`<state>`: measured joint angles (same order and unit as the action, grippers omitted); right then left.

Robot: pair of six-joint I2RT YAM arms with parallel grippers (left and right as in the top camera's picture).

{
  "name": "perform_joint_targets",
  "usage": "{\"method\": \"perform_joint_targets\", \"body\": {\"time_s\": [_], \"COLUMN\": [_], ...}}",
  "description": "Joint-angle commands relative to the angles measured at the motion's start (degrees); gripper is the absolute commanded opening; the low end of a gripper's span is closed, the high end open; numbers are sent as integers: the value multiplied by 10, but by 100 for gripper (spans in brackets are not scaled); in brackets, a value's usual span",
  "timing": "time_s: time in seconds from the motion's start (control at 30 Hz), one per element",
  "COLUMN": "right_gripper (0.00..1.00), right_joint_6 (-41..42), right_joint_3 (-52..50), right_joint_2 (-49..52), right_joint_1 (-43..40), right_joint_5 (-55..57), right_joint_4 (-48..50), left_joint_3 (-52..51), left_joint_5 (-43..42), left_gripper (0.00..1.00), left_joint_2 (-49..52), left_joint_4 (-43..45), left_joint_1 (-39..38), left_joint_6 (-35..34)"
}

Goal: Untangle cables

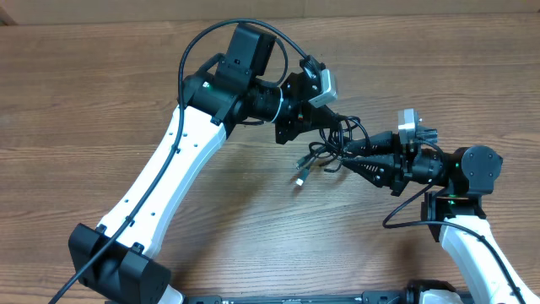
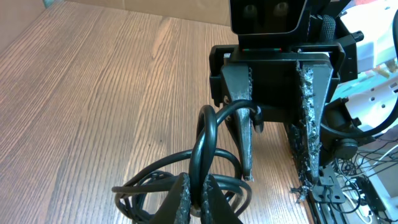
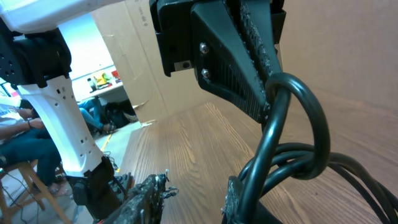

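Table [image 1: 101, 101]: wood grain, with both arms over it. The left arm [image 1: 181, 156] reaches in from 7 o'clock and the right arm [image 1: 472, 245] from 5 o'clock. The wrists meet nose to nose, a little to 3 o'clock of centre.

Left gripper [image 2: 198, 199]: tips pressed together, pinching one upright loop of the cables [image 2: 206, 137].

Right gripper [image 2: 278, 180]: jaws spread, nothing clamped. In the left wrist view a strand hooks over one of its fingers [image 2: 245, 124] and touches it.

Cables: one small bunch between the two grippers, loops overlapping. It is lifted off the wood. A loose end with a silver plug [image 1: 301, 177] trails to 7 o'clock of the bunch.

Step in hand, as we judge it: the left pins the bunch while the right stands ready for a fresh bite. The tangle is not yet opened.

Next move: the right picks a single strand apart from the pinched loop, closes on that alone, and draws it toward 3 o'clock against the left's hold.

Risk: the hooked strand drags the whole bunch along.
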<state>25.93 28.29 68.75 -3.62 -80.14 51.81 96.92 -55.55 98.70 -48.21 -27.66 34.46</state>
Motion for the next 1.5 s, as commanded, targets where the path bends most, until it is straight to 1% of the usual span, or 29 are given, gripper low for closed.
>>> {"method": "perform_joint_targets", "body": {"time_s": [0.0,0.1,0.13,0.2,0.27,0.37,0.53,0.6,0.7,0.83,0.93,1.03,1.17,1.23,1.47], "right_gripper": [41,63,68,75,80,83,84,84,85,84,72,69,69,68,67], "right_joint_6": [0,0,0,0,-2,-5,-9,-28,-65,-155,-216,-257,-263,-262,-262], "right_joint_3": [10,10,10,10,10,10,10,10,10,10,10,10,10,10,10], "right_joint_2": [-2,-2,-2,-2,-2,-2,-2,-2,-2,-2,-2,-2,-2,-2,-2], "right_joint_1": [1,1,1,1,1,1,1,1,1,1,1,-1,-18,-28,-31], "right_joint_5": [3,3,3,3,3,3,5,3,3,-1,-1,1,6,5,-3], "right_joint_4": [2,2,2,2,2,2,2,2,2,2,2,2,1,-1,-52], "left_joint_3": [16,16,16,16,16,16,16,16,16,16,16,16,16,16,16], "left_joint_5": [-21,-21,-21,-21,-21,-22,-21,-21,-22,-22,-23,-31,-49,-55,-86], "left_gripper": [4,4,4,5,4,4,4,4,4,4,4,4,4,4,4], "left_joint_2": [2,2,2,2,2,2,2,2,2,2,2,2,2,2,2], "left_joint_4": [2,0,-3,-17,-38,-78,-138,-165,-196,-234,-259,-276,-285,-283,-257], "left_joint_1": [1,4,6,11,15,14,14,14,14,14,14,15,15,16,18], "left_joint_6": [7,7,7,7,20,63,121,148,180,219,249,278,299,299,303]}}
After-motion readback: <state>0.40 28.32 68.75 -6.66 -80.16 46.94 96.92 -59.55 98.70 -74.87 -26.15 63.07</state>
